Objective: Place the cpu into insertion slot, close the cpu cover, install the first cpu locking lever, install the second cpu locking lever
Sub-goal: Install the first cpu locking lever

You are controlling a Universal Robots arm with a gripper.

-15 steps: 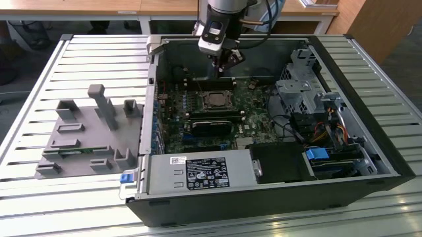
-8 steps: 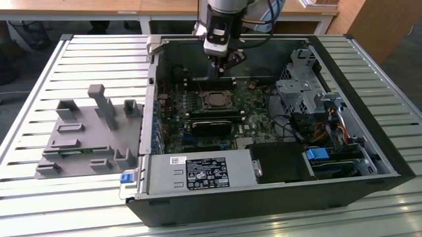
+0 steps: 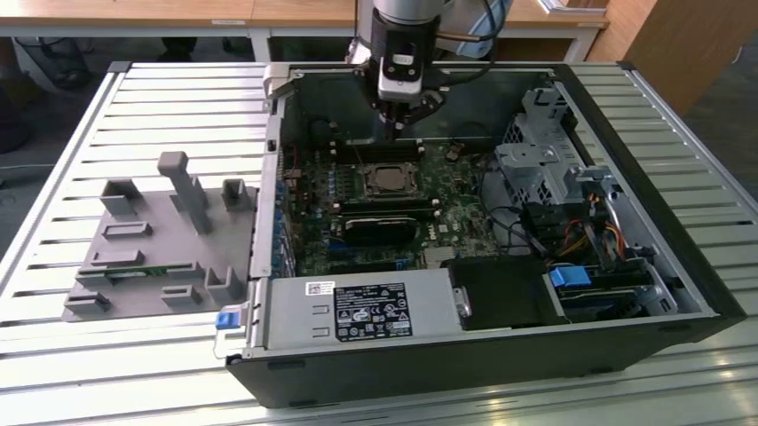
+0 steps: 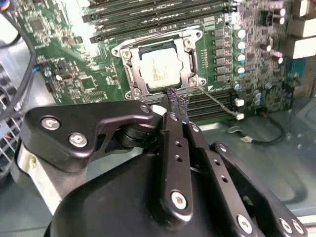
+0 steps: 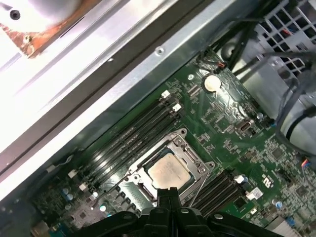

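Chip (image 4: 159, 69) seated in socket (image 4: 129, 74) inside open computer case (image 3: 474, 373) — metal cover (image 4: 190, 57) appears to lie flat around it. Gripper (image 4: 175, 101) poised just beside socket's edge, fingers pressed together, holding nothing. Locking levers — latched or not, cannot tell.

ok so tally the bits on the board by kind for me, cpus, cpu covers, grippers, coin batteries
cpu: 1
cpu cover: 1
gripper: 1
coin cell battery: 1
total: 4
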